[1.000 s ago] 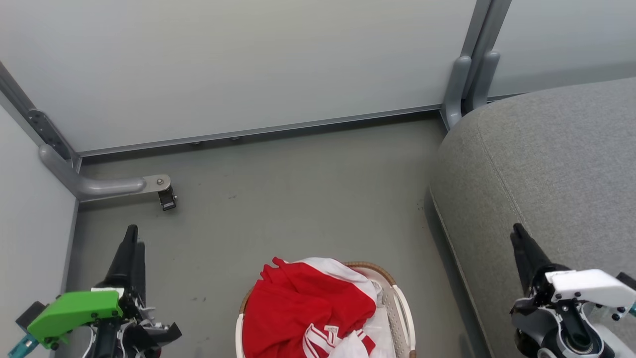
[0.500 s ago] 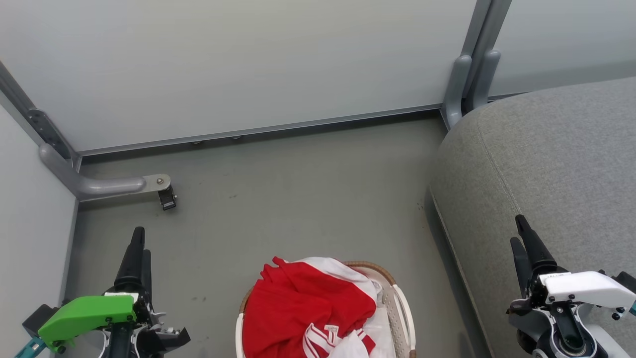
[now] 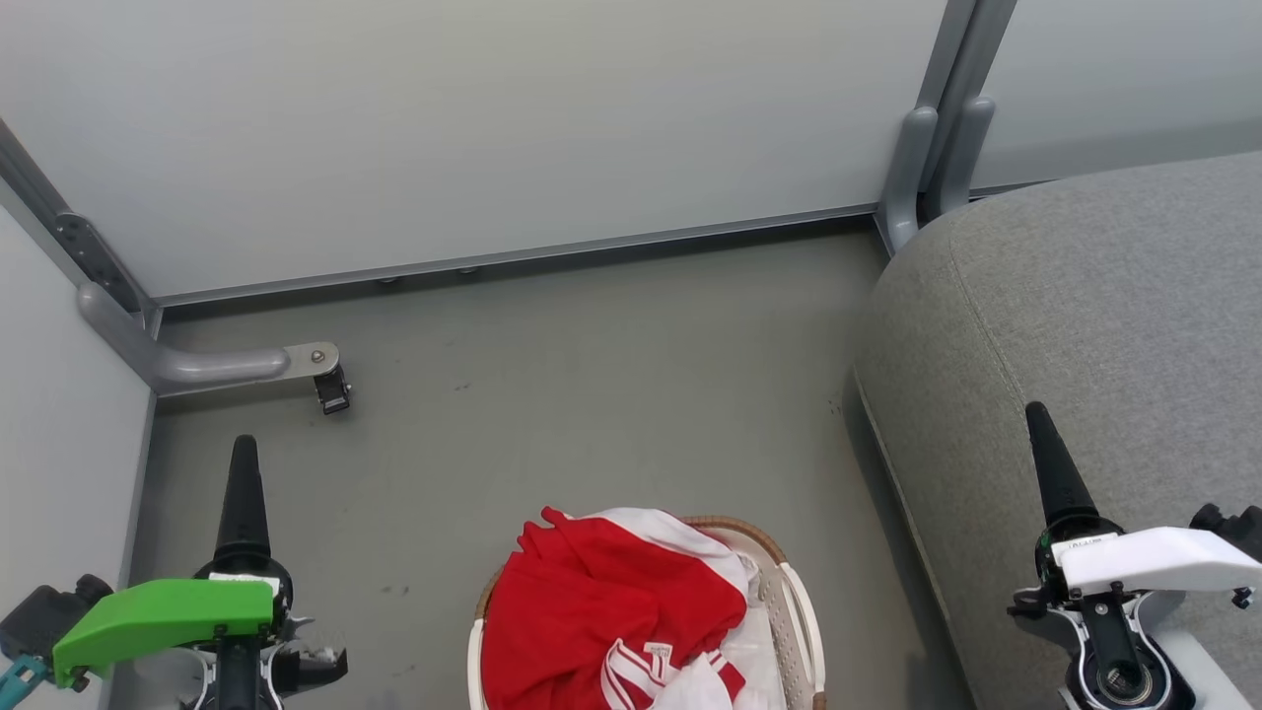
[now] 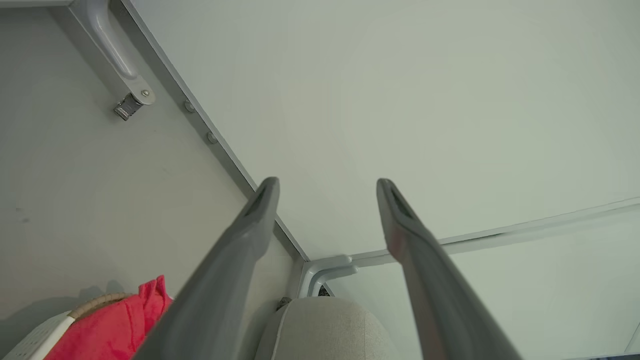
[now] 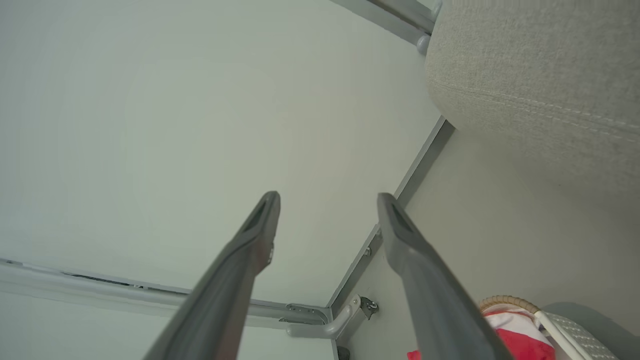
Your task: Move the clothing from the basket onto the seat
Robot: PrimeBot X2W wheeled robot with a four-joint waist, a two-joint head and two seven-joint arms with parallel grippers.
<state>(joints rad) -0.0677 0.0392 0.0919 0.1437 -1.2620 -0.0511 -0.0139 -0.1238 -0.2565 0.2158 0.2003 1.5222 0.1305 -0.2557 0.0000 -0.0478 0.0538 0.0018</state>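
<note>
The clothing (image 3: 601, 611), red with white panels and stripes, lies heaped in the basket (image 3: 804, 611) at the bottom centre of the head view. The grey seat (image 3: 1085, 296) fills the right side. My left gripper (image 3: 243, 454) hangs over the floor left of the basket, and my right gripper (image 3: 1037, 419) hangs over the seat's front part. Both are well apart from the clothing. In the left wrist view my left gripper (image 4: 326, 184) is open and empty, with clothing (image 4: 120, 325) at lower left. My right gripper (image 5: 327, 196) is likewise open and empty, and the seat (image 5: 540, 75) is at upper right.
Pale wall panels close off the back and left. A grey bracket with a small caster (image 3: 330, 390) juts from the left wall onto the grey floor (image 3: 592, 394). A grey post (image 3: 927, 148) stands in the corner behind the seat.
Both grippers have opened wide and turned edge-on to the head camera. Their fingertips have crept a little forward. The clothing and basket have not moved.
</note>
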